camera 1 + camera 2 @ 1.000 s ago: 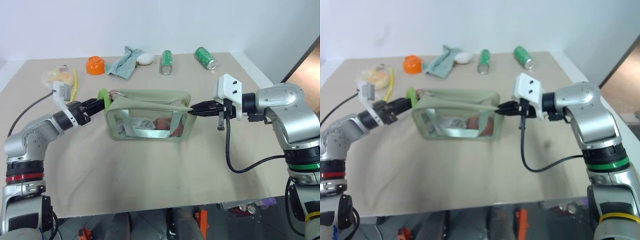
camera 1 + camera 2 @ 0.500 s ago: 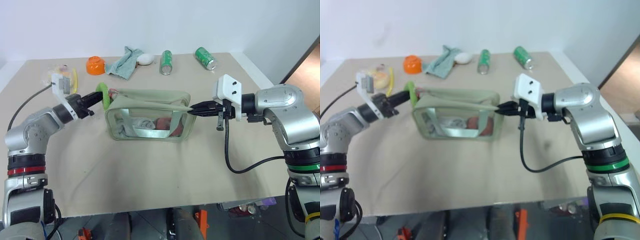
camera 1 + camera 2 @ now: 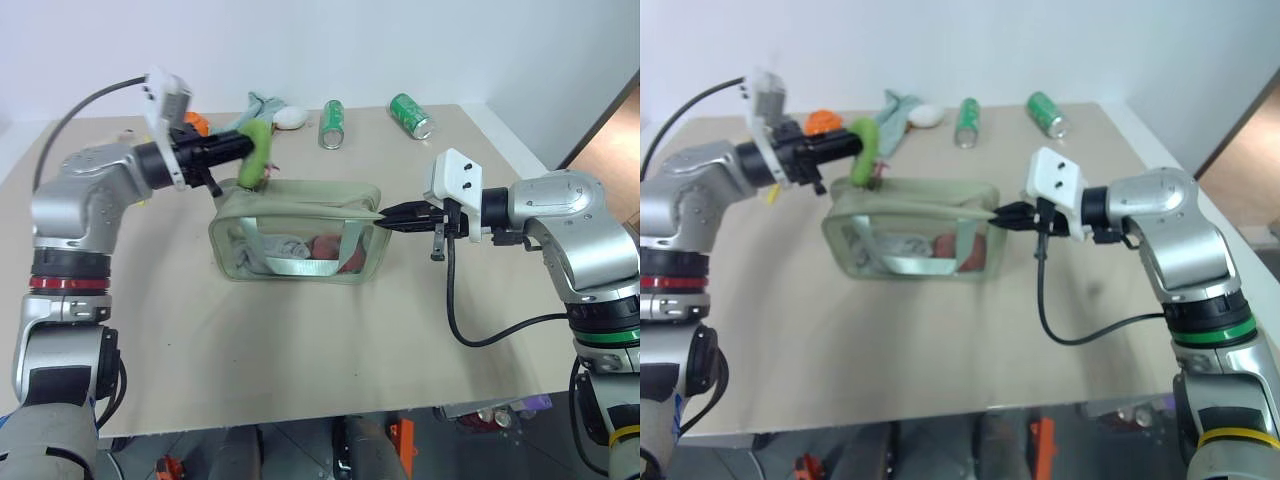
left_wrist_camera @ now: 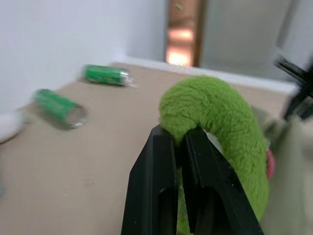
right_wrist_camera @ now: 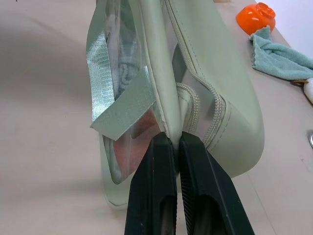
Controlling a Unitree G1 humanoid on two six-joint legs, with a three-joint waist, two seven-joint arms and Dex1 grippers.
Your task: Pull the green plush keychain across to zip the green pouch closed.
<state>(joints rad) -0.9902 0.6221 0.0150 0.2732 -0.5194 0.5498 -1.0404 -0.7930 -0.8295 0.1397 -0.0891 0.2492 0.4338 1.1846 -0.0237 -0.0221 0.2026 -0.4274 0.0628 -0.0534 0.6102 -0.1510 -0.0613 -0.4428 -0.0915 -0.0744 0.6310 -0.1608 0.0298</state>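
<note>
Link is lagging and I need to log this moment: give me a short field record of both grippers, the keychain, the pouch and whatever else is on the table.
left gripper: shut on the green plush keychain, raised above the pouch's left end
right gripper: shut on the right end of the green pouch
pouch: on the table, strap and items visible through clear side
far edge: two green cans, orange bowl, teal cloth, white object

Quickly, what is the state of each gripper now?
Left gripper: shut on the green plush keychain.
Right gripper: shut on the end of the green pouch.
</note>
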